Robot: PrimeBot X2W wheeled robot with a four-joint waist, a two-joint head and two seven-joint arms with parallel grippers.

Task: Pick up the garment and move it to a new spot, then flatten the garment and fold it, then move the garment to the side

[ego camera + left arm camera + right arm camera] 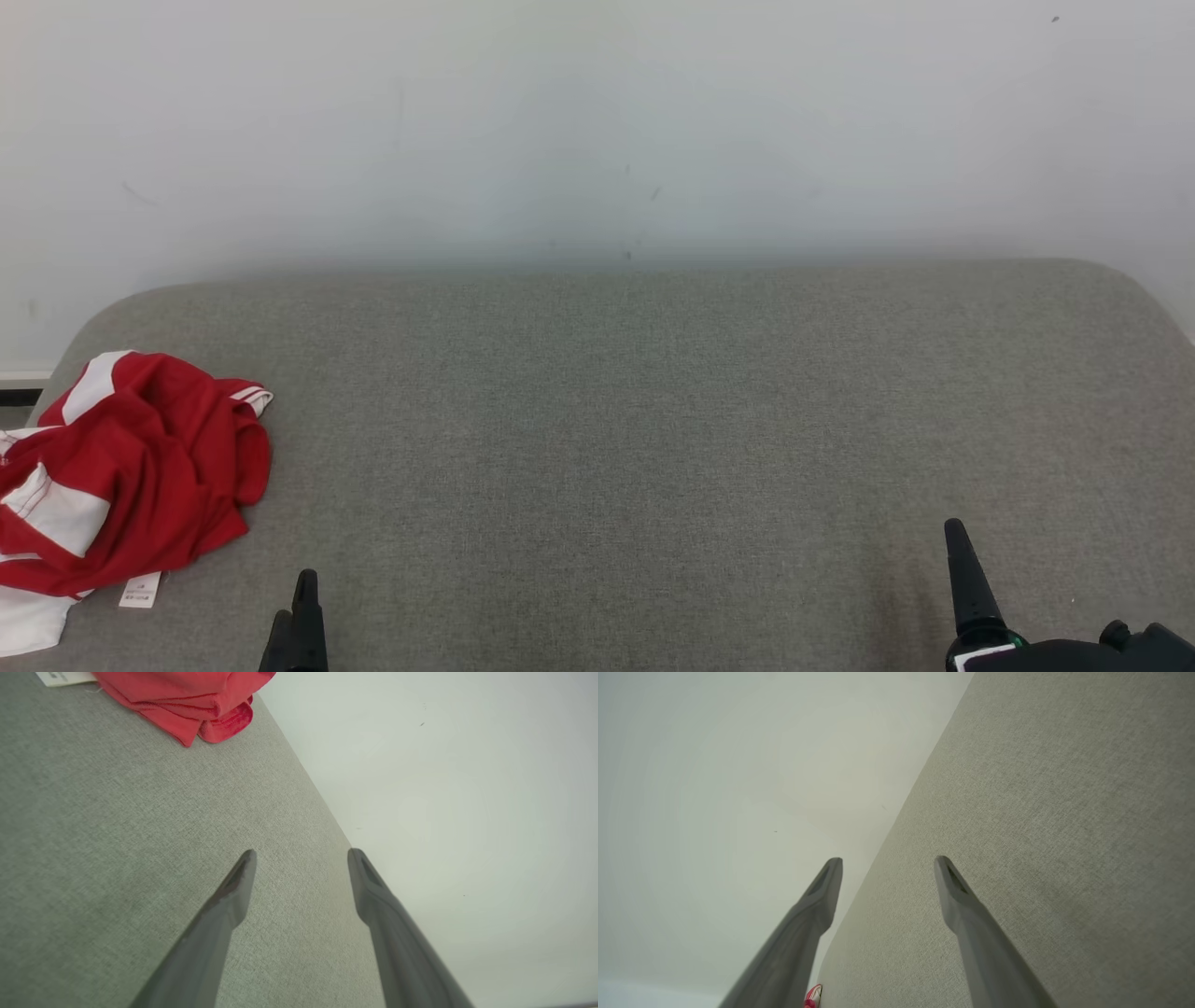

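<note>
Left gripper point(301, 851) and right gripper point(888, 858) jaws released, empty. Garment point(131, 467) lies at tabletop point(653, 420) edge, lower left; shallow pinch may drag it off.

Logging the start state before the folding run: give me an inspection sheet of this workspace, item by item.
Surface: grey fabric pad, smooth, with rounded far corners.
Job's things: red and white garment, crumpled in a heap at the pad's left edge, with a white label sticking out on its near side; not yet flattened or folded.
Clutter: nothing seen.
Grippers: left gripper open, holding nothing, near the garment but apart from it; right gripper open, holding nothing, over the pad's right side.
Cables: nothing seen.
Surroundings: plain pale wall behind the pad, with a few small dark marks.
</note>
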